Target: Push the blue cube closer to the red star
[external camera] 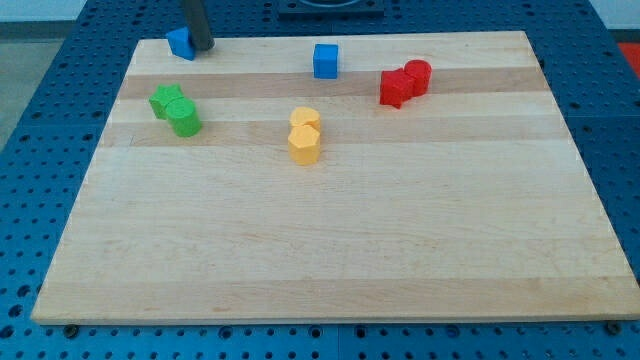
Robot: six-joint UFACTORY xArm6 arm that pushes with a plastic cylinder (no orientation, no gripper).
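While my tip (204, 47) touches another blue block (180, 43), the blue cube (325, 61) sits upright near the red star (395, 88).

wooden board (330, 250), two blue blocks (326, 61), red pair (404, 82), green pair (175, 109), yellow pair (304, 135), shapes perhaps stars

A pale wooden counter (330, 250) of glued planks fills most of the view. Around all its edges lies a blue perforated surface (40, 110) with rows of small holes. Beyond the counter's far edge, something dark shows (330, 8). Lighting is even.
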